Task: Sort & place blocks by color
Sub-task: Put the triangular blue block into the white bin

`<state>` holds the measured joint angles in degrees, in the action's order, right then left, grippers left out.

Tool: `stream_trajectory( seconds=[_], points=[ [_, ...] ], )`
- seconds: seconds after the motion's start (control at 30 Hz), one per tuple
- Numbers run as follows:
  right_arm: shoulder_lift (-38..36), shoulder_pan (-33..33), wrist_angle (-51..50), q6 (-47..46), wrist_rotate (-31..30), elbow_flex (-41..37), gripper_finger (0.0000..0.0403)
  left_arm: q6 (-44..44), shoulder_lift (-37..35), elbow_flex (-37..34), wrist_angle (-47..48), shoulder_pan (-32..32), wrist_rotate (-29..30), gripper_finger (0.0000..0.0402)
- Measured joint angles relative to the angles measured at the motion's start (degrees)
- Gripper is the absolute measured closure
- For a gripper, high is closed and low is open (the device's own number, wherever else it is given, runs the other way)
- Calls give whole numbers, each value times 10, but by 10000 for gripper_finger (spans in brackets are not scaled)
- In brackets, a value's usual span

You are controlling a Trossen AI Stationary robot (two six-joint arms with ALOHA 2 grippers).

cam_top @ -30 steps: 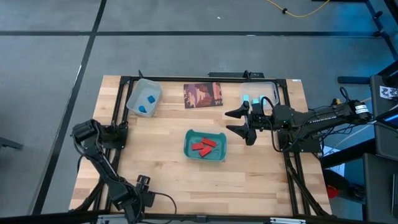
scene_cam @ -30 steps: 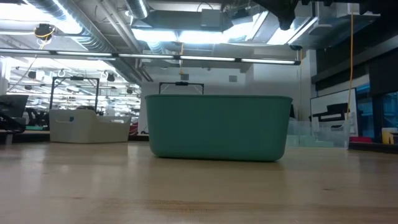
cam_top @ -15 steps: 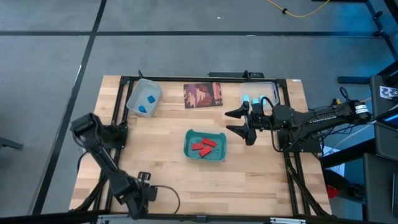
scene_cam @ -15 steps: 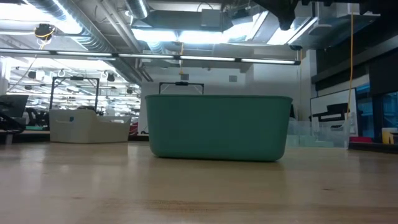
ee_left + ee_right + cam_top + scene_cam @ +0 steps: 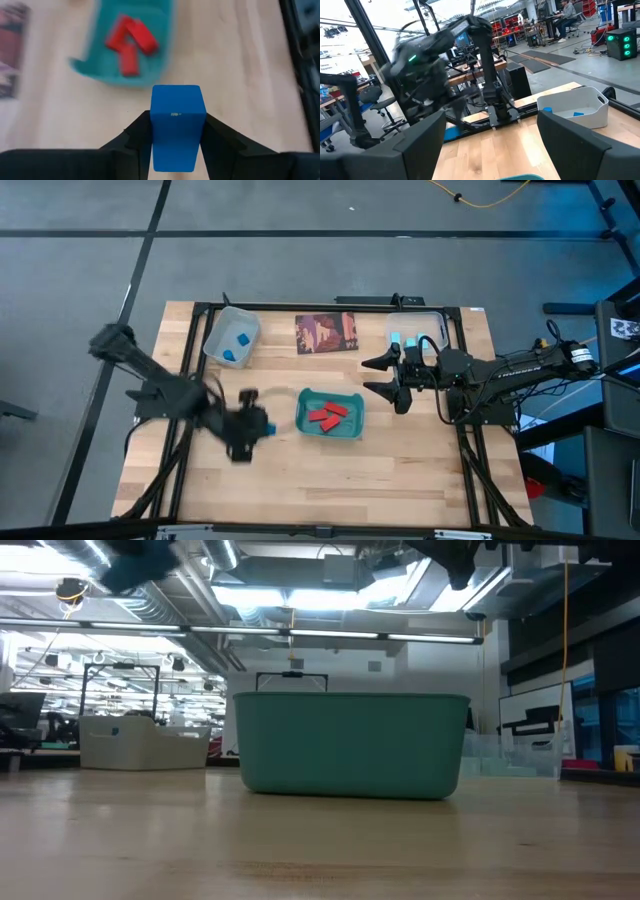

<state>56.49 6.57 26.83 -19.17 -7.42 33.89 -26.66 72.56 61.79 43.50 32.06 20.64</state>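
Note:
My left gripper (image 5: 260, 427) hangs over the table just left of the teal tray (image 5: 304, 426), shut on a dark blue block (image 5: 177, 107). Three red blocks (image 5: 326, 415) lie in the tray. Dark blue blocks (image 5: 236, 348) lie in a pale bin (image 5: 215, 330) at the far left. Light cyan blocks (image 5: 402, 339) sit in a clear bin (image 5: 440, 320) at the far right. My right gripper (image 5: 367, 376) waits open, above the table to the right of the tray. In the low view the left gripper is only a blue blur (image 5: 140, 562) at the top. My left gripper pinches the dark blue block by its two opposite long sides (image 5: 156, 131) between the two fingers (image 5: 137, 135). The fingers come slanting down from the table's left. The block is lifted clear of the table, and its free end sticks out past the fingertips.
A brownish-red printed card (image 5: 327, 333) lies at the far edge between the two bins. A black frame (image 5: 330, 306) runs round the table's edges. Bare wood (image 5: 330, 475) spreads across the near half of the table.
My left arm has swung fast from the table's near left corner toward the far edge and to the right, and its gripper now hangs beside the teal tray. The right arm has kept still.

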Motion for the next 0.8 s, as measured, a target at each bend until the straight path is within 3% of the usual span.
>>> stream_trajectory(
  seconds=[0.1,0.23,0.43,0.63,0.8],
  points=[
    [0,0,0,0,0,0,85,62,-76,-47,-55,-74,-10,278],
    [0,0,0,-2,0,0,85,112,-176,-141,-214,-171,-62,278],
    [0,0,2,-2,-1,0,85,74,-244,-283,-501,-285,-140,278],
    [0,0,7,-1,-5,0,85,-2,-222,-364,-761,-304,-130,278],
    [0,0,8,-1,-3,0,85,4,-196,-364,-810,-288,-111,278]
  ],
)
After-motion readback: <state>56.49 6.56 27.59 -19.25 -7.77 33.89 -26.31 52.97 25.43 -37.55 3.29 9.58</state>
